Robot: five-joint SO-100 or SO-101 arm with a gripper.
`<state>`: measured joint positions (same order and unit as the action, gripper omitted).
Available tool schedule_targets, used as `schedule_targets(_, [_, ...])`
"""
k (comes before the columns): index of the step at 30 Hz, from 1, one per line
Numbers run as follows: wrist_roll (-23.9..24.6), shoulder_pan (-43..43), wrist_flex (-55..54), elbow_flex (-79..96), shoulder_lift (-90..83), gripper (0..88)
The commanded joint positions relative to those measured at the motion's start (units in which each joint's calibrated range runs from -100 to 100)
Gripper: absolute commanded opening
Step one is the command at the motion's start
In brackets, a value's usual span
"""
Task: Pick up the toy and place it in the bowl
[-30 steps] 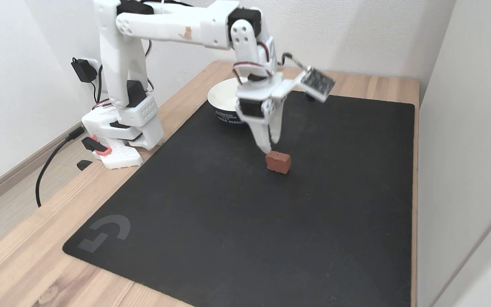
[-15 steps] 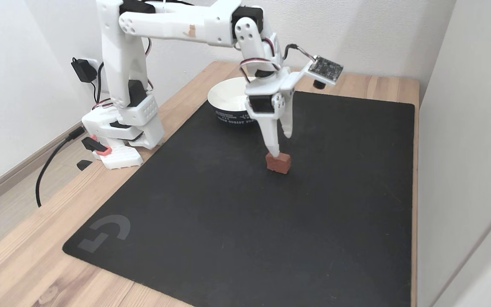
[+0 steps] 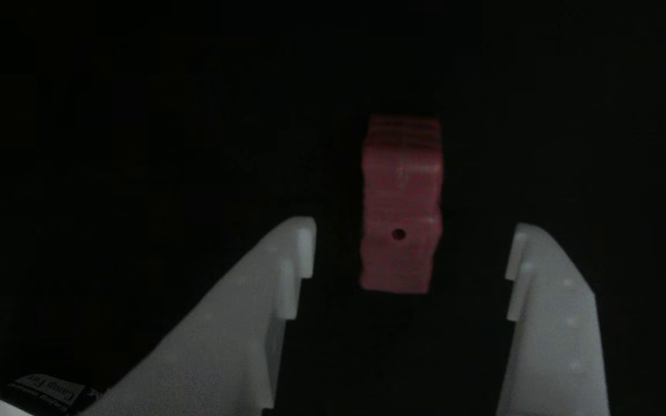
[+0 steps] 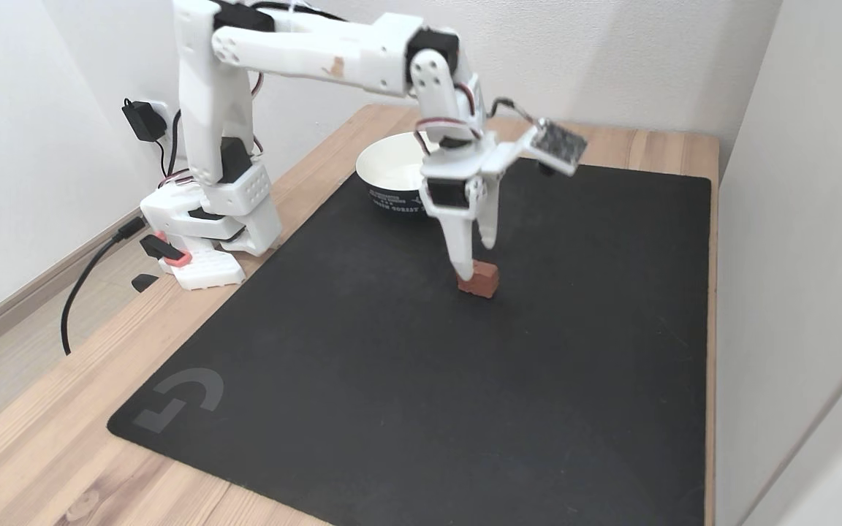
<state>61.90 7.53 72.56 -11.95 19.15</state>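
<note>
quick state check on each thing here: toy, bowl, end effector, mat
toy: resting on the mat, ungrasped, between the open fingers
bowl: upright at the mat's far edge, nothing seen inside it
end effector: open, fingers either side of the toy
mat: flat on the table

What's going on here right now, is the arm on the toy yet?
Not yet. The white arm has its gripper open and lowered over the red toy, which sits on the black mat. In the other view the toy lies between the two white fingers with a gap on each side, so nothing is clamped. The white bowl stands at the mat's far edge behind the arm, with no toy in it.
</note>
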Motion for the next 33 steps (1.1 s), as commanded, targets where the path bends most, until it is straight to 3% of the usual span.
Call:
schedule_targets(1, [0.26, -0.21, 0.17, -1.52, 0.82, 22.6])
schedule_targets(33, [-0.27, -0.05, -4.82, -2.33, 10.15, 22.6])
